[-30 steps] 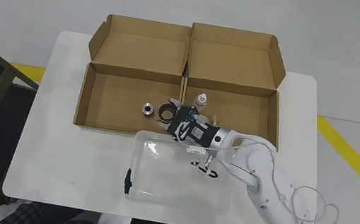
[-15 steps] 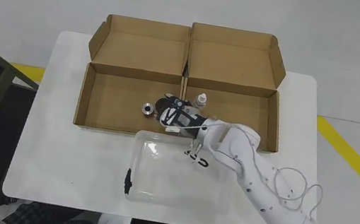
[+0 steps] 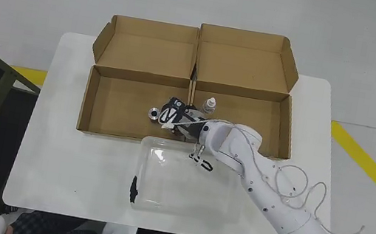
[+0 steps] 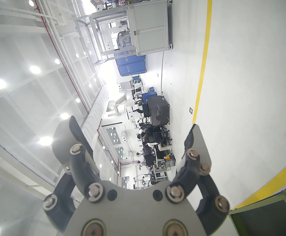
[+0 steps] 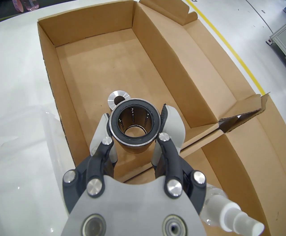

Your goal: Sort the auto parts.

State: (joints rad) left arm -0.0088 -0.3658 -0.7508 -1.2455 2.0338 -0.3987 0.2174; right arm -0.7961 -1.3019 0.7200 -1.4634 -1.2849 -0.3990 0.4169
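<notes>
Bearing [image 5: 134,140] pinched in the right hand [image 5: 135,116] over the left box [image 5: 89,62].
A silver ring [image 5: 118,98] lies in that box just beside it; the left hand [image 4: 133,125] is spread.

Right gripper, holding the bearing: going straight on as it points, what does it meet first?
Probably the silver bushing just beyond the bearing, else the cardboard box's floor; depth is unclear.

The lower body of the black-rimmed steel cylinder bearing [image 5: 135,124] is hidden between the fingers of the right pincer [image 5: 135,116]; the bearing covers part of the small silver metal bushing [image 5: 118,98]. The clear plastic bottle with a white nozzle [image 5: 230,212] is cut by the picture's edge. A small dark thing [image 3: 133,189] at eight o'clock on the clear plastic tray [image 3: 176,190] is too small to tell
</notes>
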